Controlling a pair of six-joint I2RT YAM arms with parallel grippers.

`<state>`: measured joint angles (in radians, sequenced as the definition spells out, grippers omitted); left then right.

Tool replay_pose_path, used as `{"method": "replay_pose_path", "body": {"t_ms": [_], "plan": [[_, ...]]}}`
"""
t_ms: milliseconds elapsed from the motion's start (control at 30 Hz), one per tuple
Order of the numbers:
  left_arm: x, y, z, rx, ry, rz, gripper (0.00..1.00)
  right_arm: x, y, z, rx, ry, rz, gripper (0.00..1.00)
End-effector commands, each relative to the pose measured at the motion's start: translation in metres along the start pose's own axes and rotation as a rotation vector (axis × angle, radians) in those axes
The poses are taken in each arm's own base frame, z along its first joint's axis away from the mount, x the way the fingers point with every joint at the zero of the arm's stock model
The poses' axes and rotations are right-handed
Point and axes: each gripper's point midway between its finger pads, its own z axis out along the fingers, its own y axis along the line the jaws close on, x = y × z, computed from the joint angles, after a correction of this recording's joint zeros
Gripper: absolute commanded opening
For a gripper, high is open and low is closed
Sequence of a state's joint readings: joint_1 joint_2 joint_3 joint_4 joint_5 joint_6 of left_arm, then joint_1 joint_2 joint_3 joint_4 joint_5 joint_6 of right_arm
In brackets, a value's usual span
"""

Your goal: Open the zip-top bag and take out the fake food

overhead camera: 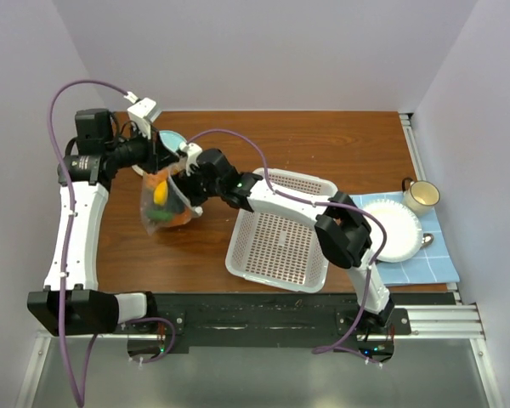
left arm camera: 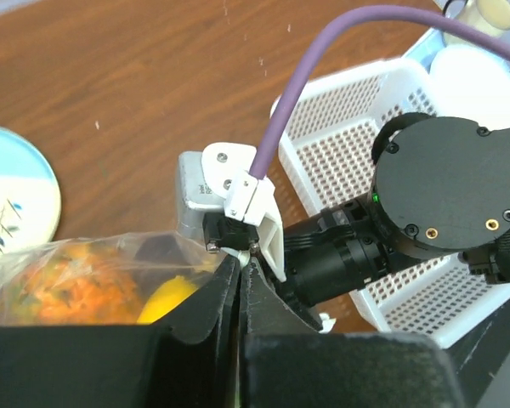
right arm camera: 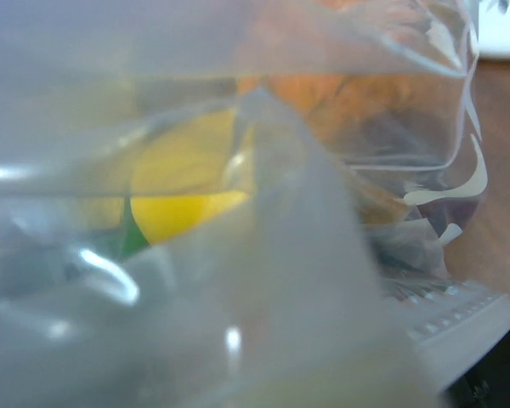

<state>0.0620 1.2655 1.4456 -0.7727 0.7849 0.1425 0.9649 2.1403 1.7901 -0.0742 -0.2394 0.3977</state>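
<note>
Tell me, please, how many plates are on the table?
2: a pale blue plate far left, near the zip-top bag, and a white plate on the blue cloth at the right; none seems hidden.

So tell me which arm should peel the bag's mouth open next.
Right, probably. The left gripper is shut on the top edge of the zip-top bag, so it serves as anchor; the right gripper sits inside the bag's mouth, plastic filling its camera.
</note>
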Motion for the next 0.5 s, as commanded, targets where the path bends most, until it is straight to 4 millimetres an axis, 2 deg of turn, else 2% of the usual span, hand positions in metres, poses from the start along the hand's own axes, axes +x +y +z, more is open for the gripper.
{"method": "replay_pose_path", "body": {"t_ms": [0,67,100,133,200,233,267,333,367,433,467], "plan": [[-0.012,0.002,0.003,-0.014,-0.083,0.087,0.33,0.047,0.007,-0.004,-0.028,0.125,0.037,0.99],[-0.011,0.027,0.004,-0.136,-0.093,0.105,0.4,0.059,0.002,-0.004,-0.016,0.152,0.044,0.99],[-0.003,0.037,0.006,-0.18,-0.083,0.101,0.51,0.062,-0.001,-0.003,-0.008,0.16,0.048,0.99],[-0.006,0.049,0.004,-0.229,-0.099,0.12,0.59,0.066,-0.003,-0.003,-0.003,0.168,0.05,0.99],[0.005,0.076,0.002,-0.333,-0.083,0.126,0.7,0.068,-0.005,-0.003,0.006,0.173,0.052,0.99],[0.005,0.093,-0.006,-0.376,-0.098,0.122,0.7,0.069,-0.006,-0.003,0.014,0.175,0.052,0.99],[0.008,0.1,-0.007,-0.375,-0.097,0.113,0.71,0.069,-0.007,-0.003,0.017,0.174,0.051,0.99],[0.022,0.125,-0.013,-0.388,-0.083,0.061,0.7,0.068,-0.008,-0.002,0.024,0.173,0.046,0.99],[0.036,0.135,-0.009,-0.382,-0.053,0.043,0.65,0.067,-0.01,-0.002,0.03,0.172,0.046,0.99],[0.057,0.139,-0.002,-0.35,0.004,0.041,0.61,0.063,-0.012,-0.002,0.042,0.158,0.039,0.99],[0.079,0.142,0.006,-0.327,0.047,0.032,0.56,0.062,-0.012,-0.002,0.047,0.155,0.038,0.99]]}}
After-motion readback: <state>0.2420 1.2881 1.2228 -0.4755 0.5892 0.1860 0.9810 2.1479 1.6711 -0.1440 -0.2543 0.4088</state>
